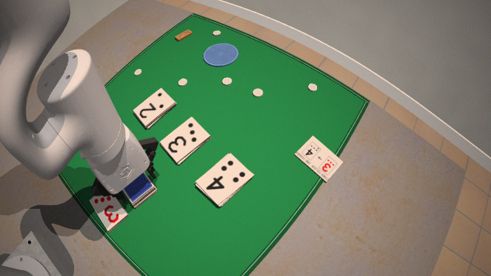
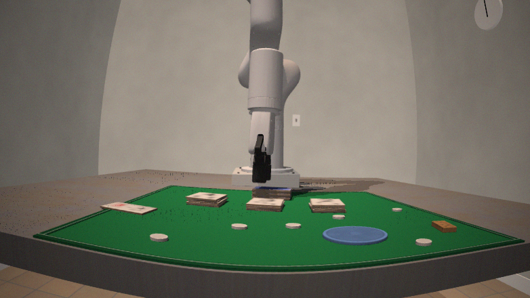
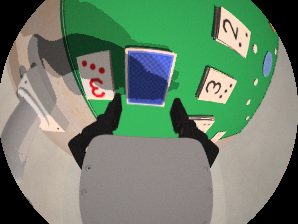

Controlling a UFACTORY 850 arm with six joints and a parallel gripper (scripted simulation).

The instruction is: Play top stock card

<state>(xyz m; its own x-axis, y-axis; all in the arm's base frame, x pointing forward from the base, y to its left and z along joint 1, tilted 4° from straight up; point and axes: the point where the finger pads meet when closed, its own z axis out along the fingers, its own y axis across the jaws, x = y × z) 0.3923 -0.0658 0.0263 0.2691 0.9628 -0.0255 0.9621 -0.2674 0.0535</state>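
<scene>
Hand (image 2: 260,181) hangs seemingly just above the stock (image 2: 272,192)

Black 2 (image 1: 154,107), black 3 (image 1: 184,140) and black 4 (image 1: 224,179) atop three piles. Red 3 on the waste card (image 1: 108,212) at seven o'clock. Small black 4 and red 3 on the reference card (image 1: 318,157) at three o'clock.

Blue-backed stock (image 1: 140,187) lies face-down beside the black-4 pile (image 1: 223,179).

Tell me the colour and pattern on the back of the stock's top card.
Dark blue with a fine crosshatch, on the stock; wrist view shows it best.
</scene>
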